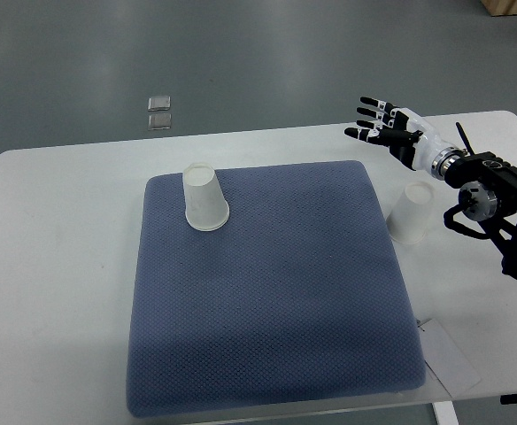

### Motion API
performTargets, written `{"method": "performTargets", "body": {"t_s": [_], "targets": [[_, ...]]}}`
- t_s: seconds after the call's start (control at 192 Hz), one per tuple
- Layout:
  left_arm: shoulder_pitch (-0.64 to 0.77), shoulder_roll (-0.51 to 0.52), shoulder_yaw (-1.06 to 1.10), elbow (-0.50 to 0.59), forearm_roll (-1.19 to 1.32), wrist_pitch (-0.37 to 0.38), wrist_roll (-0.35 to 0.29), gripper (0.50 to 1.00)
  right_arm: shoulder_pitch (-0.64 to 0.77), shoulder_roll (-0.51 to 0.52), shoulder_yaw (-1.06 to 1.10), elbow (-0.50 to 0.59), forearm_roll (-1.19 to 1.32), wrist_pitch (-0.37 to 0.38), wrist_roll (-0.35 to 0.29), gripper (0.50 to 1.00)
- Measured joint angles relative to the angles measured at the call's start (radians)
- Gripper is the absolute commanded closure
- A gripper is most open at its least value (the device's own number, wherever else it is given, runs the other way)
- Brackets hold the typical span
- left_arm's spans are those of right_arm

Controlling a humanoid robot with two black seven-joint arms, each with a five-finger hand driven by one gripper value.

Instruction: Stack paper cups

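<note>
A white paper cup [204,201] stands upside down on the blue mat [267,292], near the mat's far left corner. A second white paper cup [412,213] stands upside down on the white table, just off the mat's right edge. My right hand [381,124] is above the table's far edge, beyond the second cup and a little to its left. Its fingers are spread, point left, and hold nothing. The right arm [493,190] comes in from the right edge, passing close to the right of the second cup. The left arm does not show.
The white table [55,266] carries the mat. A paper tag [449,359] lies at the mat's near right corner. Two small clear squares [159,112] lie on the grey floor beyond the table.
</note>
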Motion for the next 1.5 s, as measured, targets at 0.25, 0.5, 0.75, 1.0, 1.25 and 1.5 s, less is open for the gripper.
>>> {"method": "performTargets", "body": {"t_s": [0.25,0.5,0.75,1.0,1.25,1.5], "targets": [[0.0,0.0,0.002,-0.001,0.0,0.0,-0.001,0.5,0.002,-0.004,0.001,0.0,0.001,0.0,0.0,0.579],[0.0,0.0,0.0,0.003,0.0,0.0,-0.001,0.5,0.002,-0.002,0.002,0.002,0.001,0.003,0.001,0.579],[0.0,0.0,0.0,0.001,0.0,0.0,-0.001,0.5,0.002,-0.007,0.003,0.003,0.001,0.004,0.004,0.579],[0.0,0.0,0.0,0.002,0.0,0.0,-0.001,0.5,0.014,-0.009,0.013,0.003,0.004,0.004,0.006,0.579],[0.0,0.0,0.0,0.002,0.0,0.0,-0.001,0.5,0.014,-0.005,0.011,0.003,0.005,0.004,0.006,0.579],[0.0,0.0,0.0,0.002,0.0,0.0,-0.001,0.5,0.014,-0.007,0.004,0.003,0.005,0.02,0.004,0.579]]}}
